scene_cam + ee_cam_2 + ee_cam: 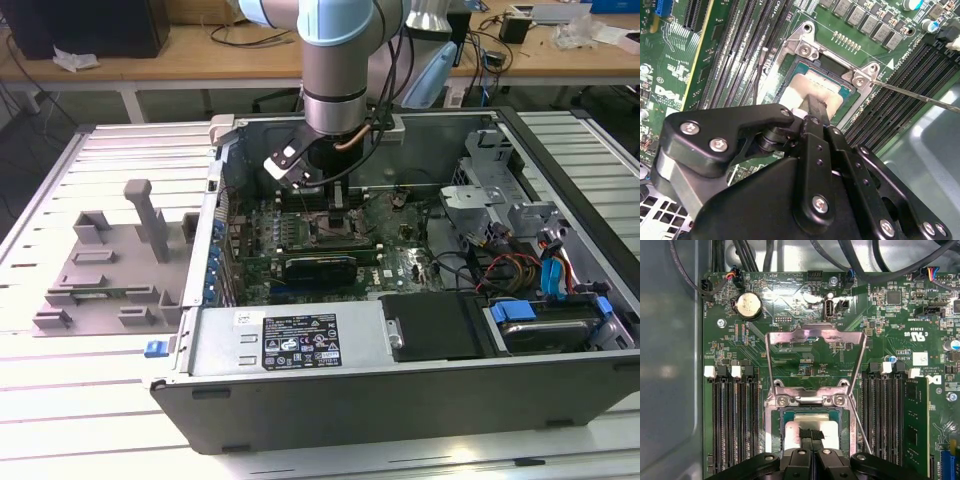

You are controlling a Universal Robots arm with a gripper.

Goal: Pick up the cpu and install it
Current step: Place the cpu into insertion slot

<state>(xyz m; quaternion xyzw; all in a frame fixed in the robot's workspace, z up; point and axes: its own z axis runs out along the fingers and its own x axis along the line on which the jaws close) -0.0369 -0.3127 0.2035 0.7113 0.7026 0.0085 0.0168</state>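
End effector (811, 434), fingers together, tips on the cpu (794, 430) seated in the open socket (780, 401) (likely light, stiff, fragile; best gripped by its edges).

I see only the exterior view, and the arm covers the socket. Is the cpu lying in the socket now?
Observer: Yes. In the first wrist view the cpu lies flat inside the socket.
Operator: Is the metal plate closed over it?
Observer: No. The metal plate is swung open, clear of the cpu.
Operator: How are the fingers?
Observer: The fingers are together, with their tips at the middle of the cpu's top. I cannot confirm contact.
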